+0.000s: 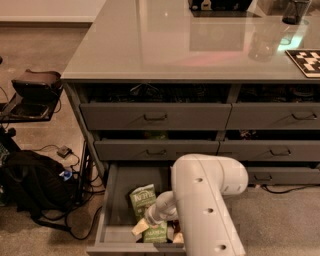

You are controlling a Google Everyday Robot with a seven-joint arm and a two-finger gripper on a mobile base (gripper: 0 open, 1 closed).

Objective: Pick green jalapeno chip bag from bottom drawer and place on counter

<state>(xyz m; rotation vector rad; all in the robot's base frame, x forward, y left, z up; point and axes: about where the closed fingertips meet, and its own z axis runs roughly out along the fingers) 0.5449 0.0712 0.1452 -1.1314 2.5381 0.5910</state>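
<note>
The bottom drawer is pulled open at the lower left of the cabinet. In it lies the green jalapeno chip bag, pale green with a white "Kettle" logo near its top. My white arm reaches down into the drawer from the right. My gripper is inside the drawer at the bag's lower edge, over a second green bag near the drawer's front. The arm hides the drawer's right part. The glossy grey-green counter tops the cabinet.
Two rows of handled drawers sit shut above the open one. On the counter are a dark cup and a checkered board at the far right. A black backpack, cables and a stand are on the floor at left.
</note>
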